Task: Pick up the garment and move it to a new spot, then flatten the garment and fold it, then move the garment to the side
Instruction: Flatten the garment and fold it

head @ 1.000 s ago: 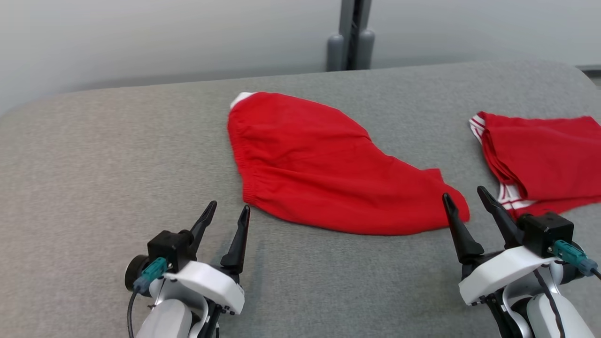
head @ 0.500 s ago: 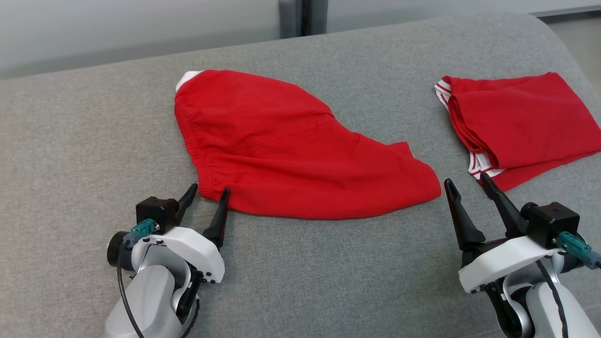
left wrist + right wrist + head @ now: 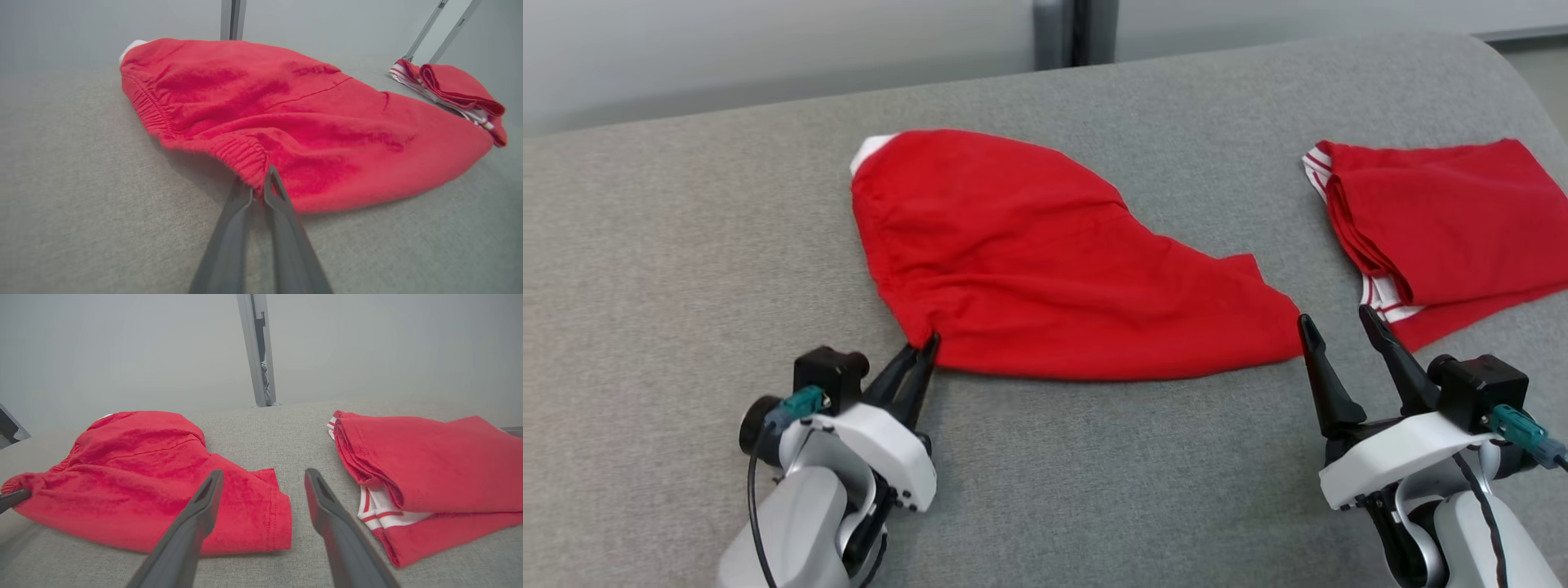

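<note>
The garment point(image 3: 1054, 261) is a pair of red shorts with an elastic waistband, lying spread and rumpled in the middle of the grey padded surface point(image 3: 686, 269). My left gripper point(image 3: 923, 349) is shut on the near corner of its waistband, and that corner is pulled up a little. The left wrist view shows the garment point(image 3: 310, 122) with the ribbed band pinched between the fingertips of the left gripper point(image 3: 261, 181). My right gripper point(image 3: 1339, 322) stands open just past the garment's leg hem, holding nothing. In the right wrist view the garment point(image 3: 155, 473) lies left of the spread right gripper point(image 3: 263, 475).
A second red garment with white stripes point(image 3: 1445, 220) lies folded at the right of the surface, close to my right gripper. A grey post point(image 3: 1074, 33) stands behind the far edge. The surface curves down at the right corner.
My left gripper reached forward to the waistband corner and shut on it. The head camera shifted. The right gripper stayed open in place.
</note>
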